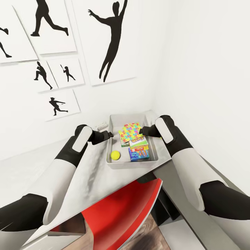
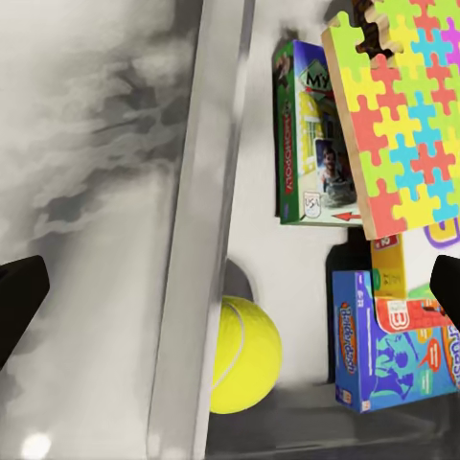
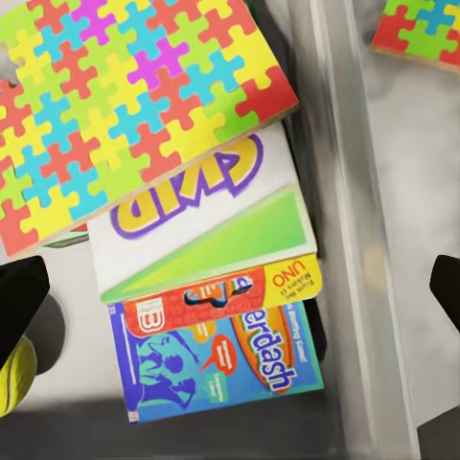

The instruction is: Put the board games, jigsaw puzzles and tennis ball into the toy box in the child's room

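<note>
Right gripper [image 1: 145, 131]: open, holding nothing, hovering over the toy box's far right part, just beside the top jigsaw puzzle [image 1: 130, 131].
Left gripper [image 1: 104, 135]: open, empty, poised at the toy box's left wall, over the bench [image 1: 86, 173].
Toy box [image 1: 114, 163]: on the bench, near its far corner by the wall.
Contents, top layer: one jigsaw puzzle, tilted across the stack.
Contents, stack: white-green, red-edged board game [image 3: 220, 292], blue board game [image 3: 216, 369]; a green-sided box [image 2: 307, 134] lies beside them.
Contents, loose: tennis ball [image 1: 115, 155], resting by the left wall.
Outside: second jigsaw puzzle [image 3: 422, 29], seemingly on the bench beyond the right wall.
Progress: nearly complete, apparently; one puzzle left.
</note>
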Robot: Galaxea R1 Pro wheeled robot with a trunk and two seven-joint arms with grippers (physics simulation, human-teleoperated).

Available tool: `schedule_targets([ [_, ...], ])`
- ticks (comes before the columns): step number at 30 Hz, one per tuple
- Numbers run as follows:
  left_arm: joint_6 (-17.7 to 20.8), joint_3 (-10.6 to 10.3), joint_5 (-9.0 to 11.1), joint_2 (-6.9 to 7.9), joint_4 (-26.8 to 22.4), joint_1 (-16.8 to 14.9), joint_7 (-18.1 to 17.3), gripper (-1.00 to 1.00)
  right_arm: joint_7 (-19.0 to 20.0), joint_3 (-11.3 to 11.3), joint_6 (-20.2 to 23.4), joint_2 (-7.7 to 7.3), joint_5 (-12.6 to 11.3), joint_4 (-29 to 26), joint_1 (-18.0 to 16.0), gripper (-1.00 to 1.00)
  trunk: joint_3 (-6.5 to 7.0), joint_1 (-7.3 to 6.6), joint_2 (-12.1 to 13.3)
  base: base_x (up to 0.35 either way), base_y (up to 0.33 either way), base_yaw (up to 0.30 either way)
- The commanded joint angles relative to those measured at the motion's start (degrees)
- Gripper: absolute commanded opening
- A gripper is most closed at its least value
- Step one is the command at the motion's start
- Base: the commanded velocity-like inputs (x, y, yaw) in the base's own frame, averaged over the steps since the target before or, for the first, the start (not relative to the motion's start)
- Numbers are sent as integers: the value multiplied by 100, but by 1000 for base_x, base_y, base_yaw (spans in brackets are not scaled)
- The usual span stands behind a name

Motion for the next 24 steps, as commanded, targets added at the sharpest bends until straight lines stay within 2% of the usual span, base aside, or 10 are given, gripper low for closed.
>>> schedule_targets([
  [1,-3,-8,59,3,3,-5,47,100,-59,11,8,-2,-59,13,-6,100,-10,3,-11,0,0,0],
  [24,-47,-8,57,12,86,-5,-2,100,-54,6,-5,-4,-59,170,-5,100,-10,3,-11,0,0,0],
])
